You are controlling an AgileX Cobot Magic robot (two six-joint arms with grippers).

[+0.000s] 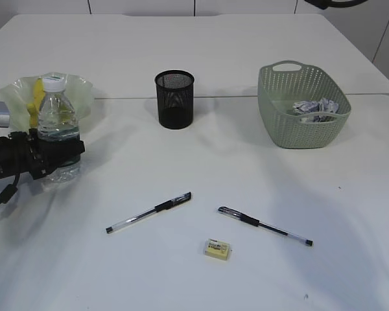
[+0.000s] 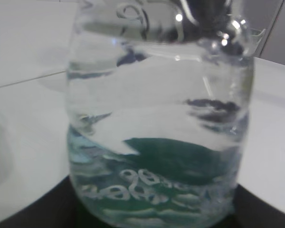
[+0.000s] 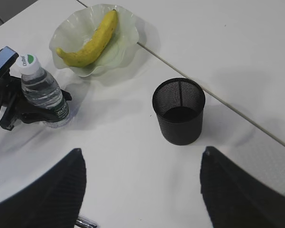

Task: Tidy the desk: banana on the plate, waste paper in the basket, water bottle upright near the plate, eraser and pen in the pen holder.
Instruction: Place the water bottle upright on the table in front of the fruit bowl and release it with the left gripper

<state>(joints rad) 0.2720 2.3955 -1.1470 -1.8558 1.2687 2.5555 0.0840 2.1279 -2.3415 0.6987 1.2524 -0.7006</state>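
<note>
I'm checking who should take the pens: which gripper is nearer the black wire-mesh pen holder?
Left. The right gripper hovers open high above the table, farther from the black mesh pen holder; the left gripper is off beside it, clamping the clear water bottle.

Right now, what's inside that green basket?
A crumpled waste paper ball lies inside the basket. The near wall hides the rest of the floor, so anything else there can't be seen.

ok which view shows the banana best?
Right wrist view: the whole banana lies unobstructed in the plate. Exterior view shows only a yellow sliver behind the water bottle; left wrist view shows none.
</note>
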